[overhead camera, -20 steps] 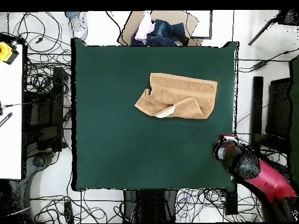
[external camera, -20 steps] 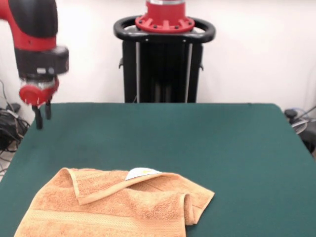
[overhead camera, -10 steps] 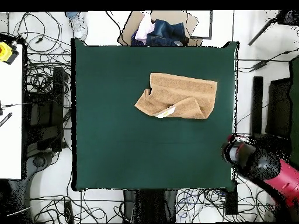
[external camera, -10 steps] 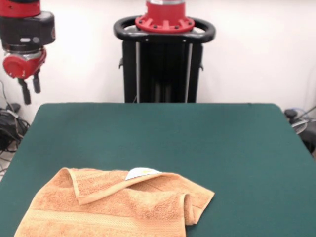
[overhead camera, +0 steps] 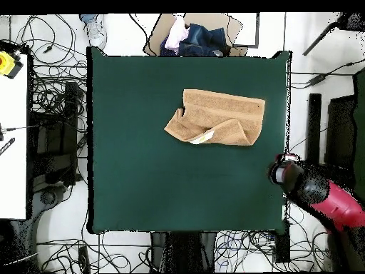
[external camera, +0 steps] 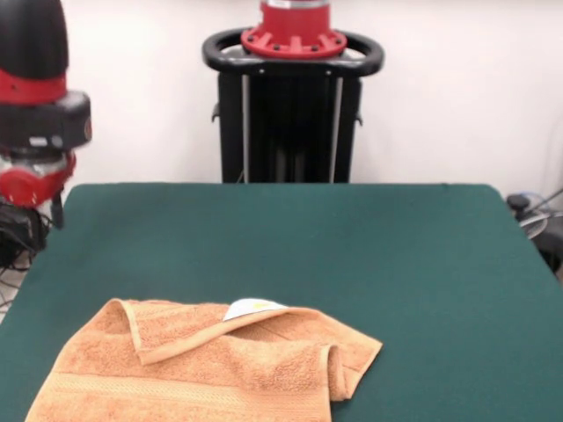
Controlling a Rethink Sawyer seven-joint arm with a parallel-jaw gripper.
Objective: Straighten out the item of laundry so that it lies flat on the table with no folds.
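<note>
Front view: towel (external camera: 207, 365) lies near table (external camera: 352, 237) edge, top folded over, tag (external camera: 253, 307) showing.
Gripper (external camera: 40, 198): off table corner, well apart; finger state can't tell.
Risk: pinching both layers would drag the fold.

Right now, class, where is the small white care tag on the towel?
In the front view, the white care tag sits at the far edge of the orange-tan towel, peeking from under a folded flap, near the middle of the green table.
</note>
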